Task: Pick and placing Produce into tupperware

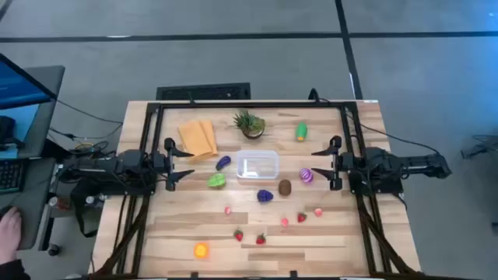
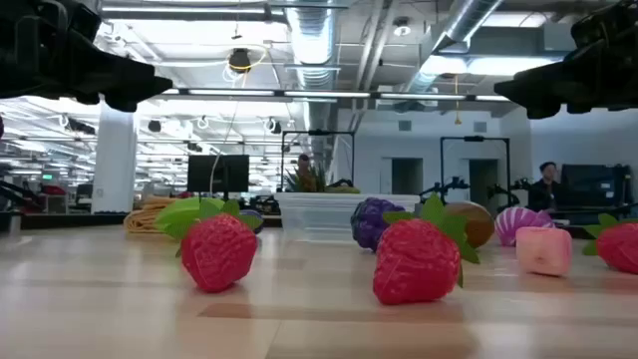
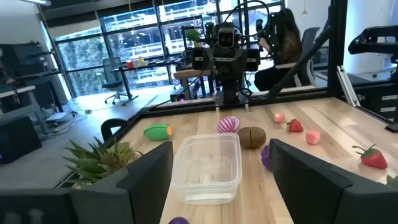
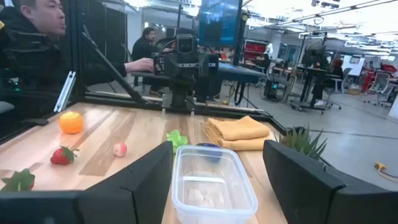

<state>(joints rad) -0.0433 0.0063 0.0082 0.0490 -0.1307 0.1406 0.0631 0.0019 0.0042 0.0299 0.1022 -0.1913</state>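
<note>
The tupperware (image 1: 257, 165) is a small clear rectangular box with rounded corners, lidless and with no produce in it, sitting near the middle of the wooden worktop (image 1: 334, 241) between the two arms. Around it lie the toy produce: a purple eggplant (image 1: 223, 162) and a green leafy piece (image 1: 216, 180) on its left, a dark purple grape bunch (image 1: 265, 195), a brown kiwi (image 1: 285, 187) and a striped purple piece (image 1: 306, 176) toward its right front. Small red strawberries (image 1: 239, 234) are scattered nearer the front edge, with an orange (image 1: 201, 250) at the front left and a green vegetable (image 1: 301, 131) at the back right. The left gripper (image 1: 173, 165) and right gripper (image 1: 334, 163) hover at either side, fingers spread and holding nothing.
</note>
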